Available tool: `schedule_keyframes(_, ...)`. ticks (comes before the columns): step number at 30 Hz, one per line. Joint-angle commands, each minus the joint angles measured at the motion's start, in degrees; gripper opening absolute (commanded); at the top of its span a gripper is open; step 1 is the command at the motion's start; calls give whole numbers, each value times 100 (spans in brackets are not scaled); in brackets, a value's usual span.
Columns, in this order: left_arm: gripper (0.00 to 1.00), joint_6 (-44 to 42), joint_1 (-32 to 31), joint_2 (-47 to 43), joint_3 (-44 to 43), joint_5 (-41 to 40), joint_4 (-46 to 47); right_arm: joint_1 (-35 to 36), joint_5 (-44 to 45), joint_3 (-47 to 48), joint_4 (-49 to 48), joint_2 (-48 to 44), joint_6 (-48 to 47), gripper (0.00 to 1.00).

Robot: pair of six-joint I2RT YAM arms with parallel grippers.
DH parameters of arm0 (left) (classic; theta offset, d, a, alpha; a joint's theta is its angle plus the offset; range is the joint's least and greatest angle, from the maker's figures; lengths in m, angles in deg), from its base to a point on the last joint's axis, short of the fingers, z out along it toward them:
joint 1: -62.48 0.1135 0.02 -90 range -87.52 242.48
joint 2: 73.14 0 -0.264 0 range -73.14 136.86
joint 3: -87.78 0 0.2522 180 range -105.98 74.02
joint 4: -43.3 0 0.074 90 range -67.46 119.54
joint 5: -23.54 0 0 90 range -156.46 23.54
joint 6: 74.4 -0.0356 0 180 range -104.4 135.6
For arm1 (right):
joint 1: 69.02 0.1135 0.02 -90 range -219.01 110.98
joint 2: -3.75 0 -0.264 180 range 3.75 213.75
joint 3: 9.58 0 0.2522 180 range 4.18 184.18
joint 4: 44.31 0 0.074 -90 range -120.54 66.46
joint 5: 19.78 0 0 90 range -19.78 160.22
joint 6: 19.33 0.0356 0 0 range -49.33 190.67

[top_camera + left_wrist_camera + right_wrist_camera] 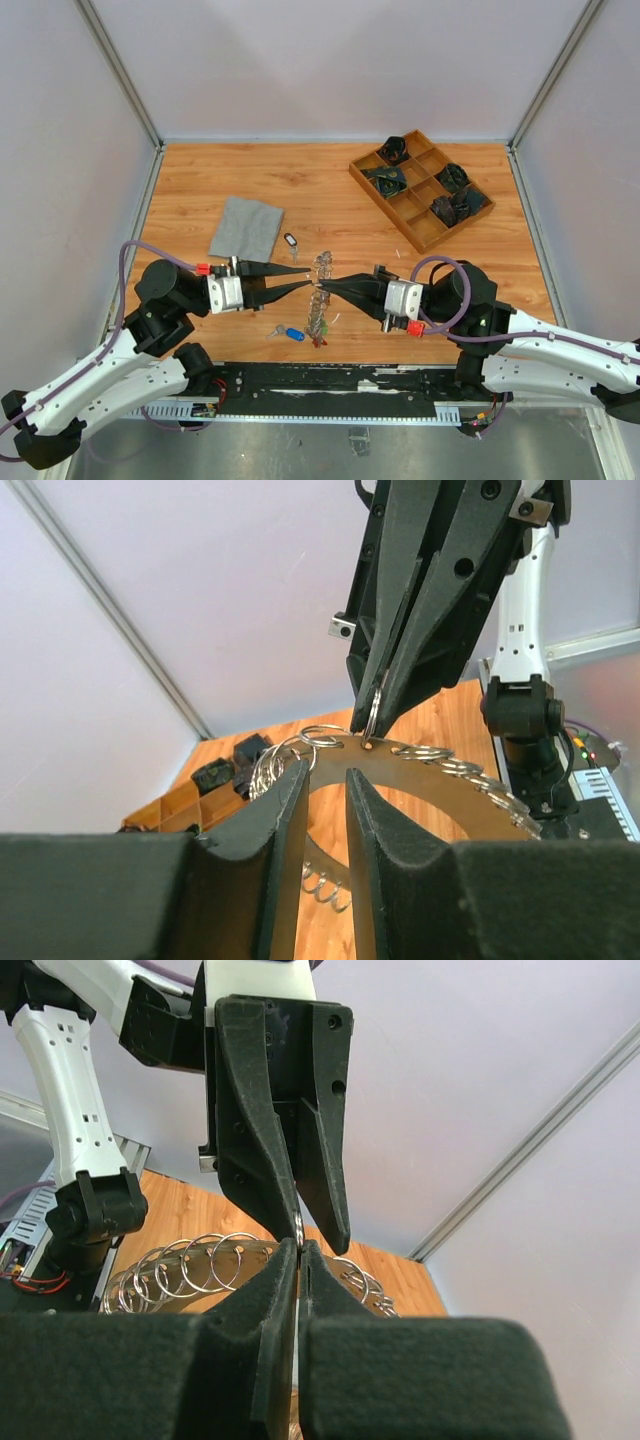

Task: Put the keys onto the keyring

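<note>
Jaws: right gripper (320,286) clamping large thin metal keyring (319,314), left gripper (308,279) gaping slightly; only top view showing blue-tagged silver key (293,334).

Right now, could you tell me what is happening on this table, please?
Both arms meet mid-table at the keyring, held up on edge. The right claw is shut on its rim; the left claw faces it, jaws slightly apart. A blue-tagged key and a black-tagged key lie loose on the table, not yet on the ring.

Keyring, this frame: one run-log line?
left gripper open at keyring rim | right gripper shut on keyring | blue-tagged key loose on table
</note>
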Motion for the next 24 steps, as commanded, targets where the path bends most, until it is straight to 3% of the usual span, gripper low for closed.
schedule_keyframes(1, 27, 274, -32, -7, 132, 127, 665, 47, -150, 16, -682, -99, 122, 0)
schedule_keyframes(9, 27, 373, -32, -24, 225, 758, 891, 47, -158, 22, -693, -54, 130, 0)
schedule_keyframes(24, 27, 401, -32, 85, 226, 809, 1054, 47, -293, 92, -529, 94, 113, 0)
